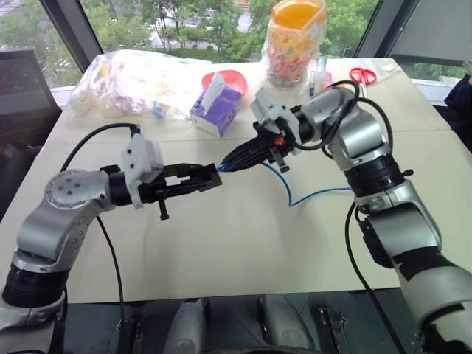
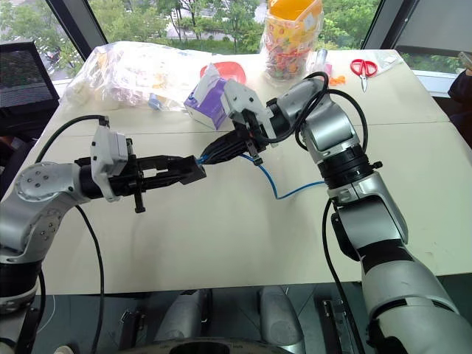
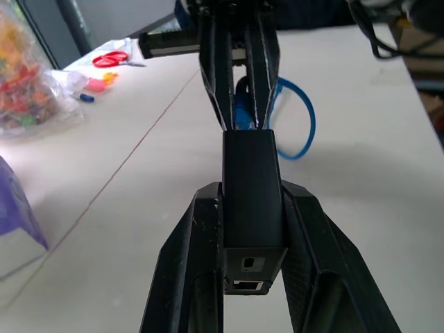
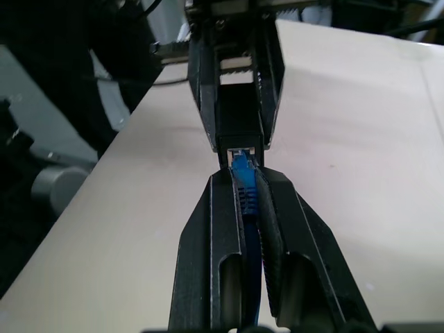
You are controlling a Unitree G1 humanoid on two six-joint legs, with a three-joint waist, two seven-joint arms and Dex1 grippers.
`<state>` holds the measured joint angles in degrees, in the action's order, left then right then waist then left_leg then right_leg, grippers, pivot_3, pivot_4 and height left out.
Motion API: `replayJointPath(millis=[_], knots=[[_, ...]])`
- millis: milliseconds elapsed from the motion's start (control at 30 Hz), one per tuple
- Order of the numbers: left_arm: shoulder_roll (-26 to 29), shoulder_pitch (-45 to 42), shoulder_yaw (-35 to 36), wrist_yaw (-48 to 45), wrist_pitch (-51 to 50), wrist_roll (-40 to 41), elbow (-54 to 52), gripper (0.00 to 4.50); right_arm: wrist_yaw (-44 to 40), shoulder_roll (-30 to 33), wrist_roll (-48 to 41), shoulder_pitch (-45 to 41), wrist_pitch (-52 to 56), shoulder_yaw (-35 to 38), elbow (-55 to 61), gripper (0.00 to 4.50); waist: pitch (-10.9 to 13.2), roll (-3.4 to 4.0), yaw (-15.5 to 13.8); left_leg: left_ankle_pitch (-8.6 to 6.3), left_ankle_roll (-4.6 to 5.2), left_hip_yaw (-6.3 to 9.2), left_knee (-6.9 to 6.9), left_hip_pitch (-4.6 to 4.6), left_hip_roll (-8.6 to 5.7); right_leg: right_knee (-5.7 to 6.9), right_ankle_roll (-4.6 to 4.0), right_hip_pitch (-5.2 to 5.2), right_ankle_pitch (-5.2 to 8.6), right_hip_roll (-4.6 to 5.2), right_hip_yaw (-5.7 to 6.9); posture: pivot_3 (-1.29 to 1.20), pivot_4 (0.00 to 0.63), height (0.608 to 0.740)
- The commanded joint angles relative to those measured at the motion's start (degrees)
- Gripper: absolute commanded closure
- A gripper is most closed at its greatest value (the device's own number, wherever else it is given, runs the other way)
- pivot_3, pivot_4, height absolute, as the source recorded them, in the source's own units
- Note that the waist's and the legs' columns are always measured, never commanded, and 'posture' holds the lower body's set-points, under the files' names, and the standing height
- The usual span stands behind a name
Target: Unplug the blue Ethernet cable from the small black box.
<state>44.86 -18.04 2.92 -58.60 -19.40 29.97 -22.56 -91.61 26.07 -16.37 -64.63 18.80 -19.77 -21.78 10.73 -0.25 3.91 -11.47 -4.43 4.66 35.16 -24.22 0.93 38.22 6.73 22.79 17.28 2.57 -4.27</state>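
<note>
Black box (image 3: 252,201): held above the table (image 1: 221,243) between the two fingers of the left gripper (image 1: 209,179), which are closed tight on its sides.
Blue cable (image 4: 244,187): its plug end is still seated in the box's port, with the boot pinched between the fingers of the right gripper (image 1: 230,162); the rest hangs down in a loop (image 1: 295,193) to the tabletop.
Right gripper: nearly closed on the cable just behind the plug — fingertips almost touching the box.
Left wrist view: two small openings in the near face of the box are shown, and the blue loop behind it.
Right wrist view: the blue plug is seen entering the box, head-on.
Head views: the two grippers are seen meeting tip to tip over the middle of the table.
Count: one box, one blue cable, two grippers.
Far side of table: one purple tissue box (image 1: 215,107), one pair of red scissors (image 1: 363,74), a clear bag of items (image 1: 144,81) — all well apart from the box.
</note>
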Motion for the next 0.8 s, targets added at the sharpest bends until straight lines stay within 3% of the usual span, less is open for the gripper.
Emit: replayJointPath(millis=[33, 167, 333, 633, 800], knots=[[1.6, 1.5, 1.5, -1.9, 2.6, -1.5, 0.6, 4.00, -0.7, 5.2, 1.8, -1.4, -1.3, 3.2, -2.6, 4.42, 0.0, 0.00, -0.1, 0.00, 0.00, 0.00, 0.00, 0.00, 0.00, 0.00, 0.00, -0.01, 0.00, 0.00, 0.00, 0.00, 0.150, 0.740], [1.0, 1.5, 1.9, -0.6, 2.4, -0.8, 0.8, 4.00, 1.1, 5.0, 2.4, -2.8, -2.9, 4.0, -6.9, 4.42, 0.0, 0.00, 0.0, 0.00, 0.00, 0.00, 0.01, 0.00, 0.00, 0.00, 0.00, -0.01, 0.00, 0.00, 0.00, 0.00, 0.150, 0.740], [-2.6, -2.3, 4.9, 5.8, -4.1, 5.8, 1.5, 4.00, 3.3, 3.6, 1.2, -3.2, -1.3, 4.4, -7.9, 4.42, 0.0, 0.00, -0.1, 0.00, 0.00, 0.01, 0.01, 0.01, 0.00, 0.00, 0.00, -0.01, 0.00, 0.00, 0.00, 0.00, 0.150, 0.740], [-2.0, -3.6, 6.1, 6.8, -7.7, 9.4, 0.4, 4.00, 1.1, 3.9, -0.3, -1.1, 2.5, 4.1, -2.3, 4.42, 0.0, -0.07, 0.0, 0.00, 0.00, 0.03, -0.01, 0.01, 0.00, 0.01, 0.00, 0.00, 0.00, 0.00, 0.02, 0.00, 0.150, 0.740], [-0.3, -2.2, 4.7, 4.7, -5.8, 7.5, -2.4, 4.00, 1.5, 4.5, 0.1, -1.4, 2.5, 4.4, -4.2, 4.42, 0.1, -0.07, 0.0, 0.00, 0.00, 0.03, 0.00, 0.01, 0.00, 0.01, 0.00, -0.01, 0.00, 0.00, 0.01, 0.00, 0.150, 0.740]])
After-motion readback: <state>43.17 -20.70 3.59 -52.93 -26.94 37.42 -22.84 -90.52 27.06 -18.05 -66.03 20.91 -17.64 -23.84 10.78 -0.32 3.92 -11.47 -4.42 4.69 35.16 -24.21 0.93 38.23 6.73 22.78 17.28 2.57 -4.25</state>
